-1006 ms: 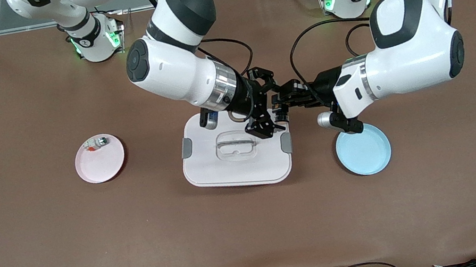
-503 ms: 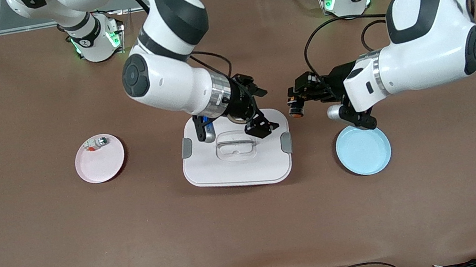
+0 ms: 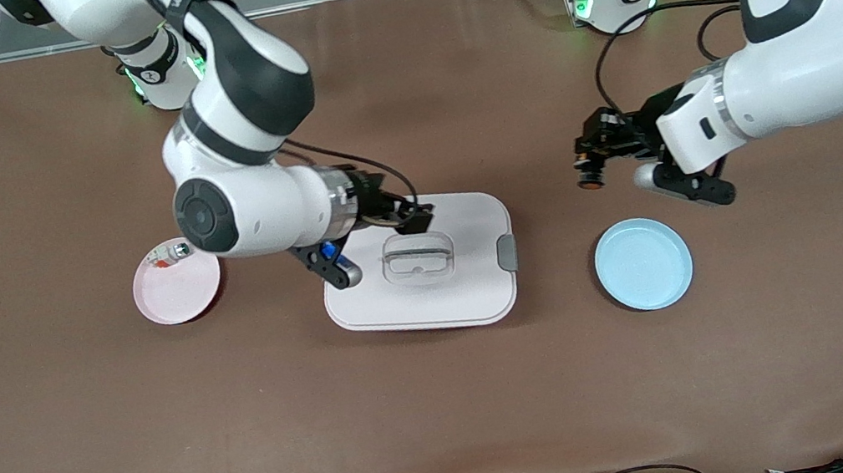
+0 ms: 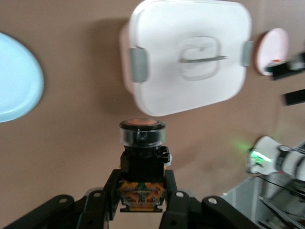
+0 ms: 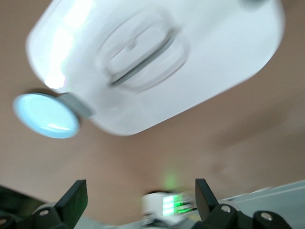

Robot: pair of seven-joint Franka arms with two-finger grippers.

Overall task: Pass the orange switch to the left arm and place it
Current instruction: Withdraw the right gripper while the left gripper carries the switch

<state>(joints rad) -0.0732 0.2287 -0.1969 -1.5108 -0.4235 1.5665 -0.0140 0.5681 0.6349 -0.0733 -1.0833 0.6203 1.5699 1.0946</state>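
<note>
I see my left pincer (image 3: pixel 588 163) pinching the orange switch (image 4: pixel 142 164) above bare brown surface (image 3: pixel 450 418), between the white box (image 3: pixel 471 279) and the blue plate (image 3: pixel 643 264), while my right pincer (image 3: pixel 411 221) hangs spread over the box lid.

A pink plate (image 3: pixel 177 293) with a small silver-white part (image 3: pixel 171 254) at its rim lies toward my right arm's end of the brown table (image 3: pixel 448 401); a blue plate (image 3: pixel 643 263) sits toward my left arm's end.
</note>
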